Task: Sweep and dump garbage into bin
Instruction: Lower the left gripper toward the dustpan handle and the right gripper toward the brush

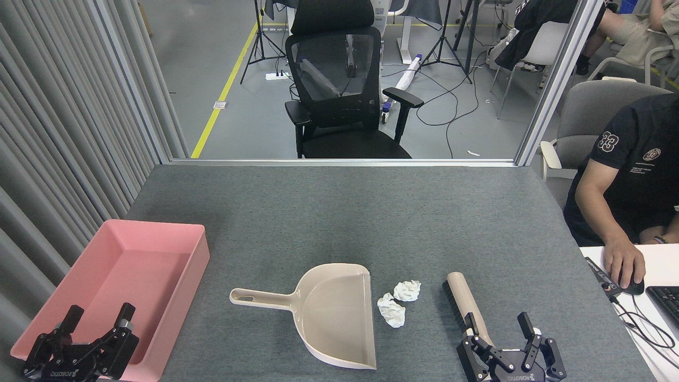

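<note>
Opening stage, by the look of it, nothing yet grasped. Right gripper (501,339): fingers spread wide, empty, marked ROBOTIQ; the beige hand brush (467,302) lies just beyond its left finger. Left gripper (98,322): fingers wide, empty, same marking, held over the near end of the pink bin (199,249). Between them: beige dustpan (331,313), two white tissue wads (399,301) at its open lip. Next move likely calls for gripping brush and dustpan handle. Farther: person's shirt reads 33.
</note>
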{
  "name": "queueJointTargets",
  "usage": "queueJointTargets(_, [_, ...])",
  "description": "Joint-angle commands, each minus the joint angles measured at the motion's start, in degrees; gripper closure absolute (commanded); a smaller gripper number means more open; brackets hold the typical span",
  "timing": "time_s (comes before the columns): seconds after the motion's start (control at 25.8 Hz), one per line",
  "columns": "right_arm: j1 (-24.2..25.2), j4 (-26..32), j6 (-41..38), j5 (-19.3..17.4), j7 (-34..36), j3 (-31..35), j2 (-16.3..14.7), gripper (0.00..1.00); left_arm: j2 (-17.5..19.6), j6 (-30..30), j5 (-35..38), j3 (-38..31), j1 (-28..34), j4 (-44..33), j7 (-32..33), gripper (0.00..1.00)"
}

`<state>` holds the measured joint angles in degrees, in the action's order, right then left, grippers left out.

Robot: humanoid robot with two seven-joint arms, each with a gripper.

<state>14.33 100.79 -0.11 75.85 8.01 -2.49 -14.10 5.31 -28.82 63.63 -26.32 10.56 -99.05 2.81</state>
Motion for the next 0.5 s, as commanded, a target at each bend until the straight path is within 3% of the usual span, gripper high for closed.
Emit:
queueJointTargets(0.0, [-0.09,0.02,-0.06,0.00,-0.01,-0.06,-0.06,0.02,-0.12,-0.36,0.00,-0.04,-0.46,0.00,0.00,0.01])
queueJointTargets(0.23, [0.61,0.64,-0.06,0.00,-0.01,0.38,-0.41,0.02,-0.12,-3.43,-0.09,-0.04,-0.54,0.00,-0.97,0.01])
queueJointTargets(0.46, [2.10,0.81,0.55,0.17,-0.01,0.82,-3.31,0.02,-0.30,-3.17,-0.35,-0.04,-2.57,0.26,0.53,0.01])
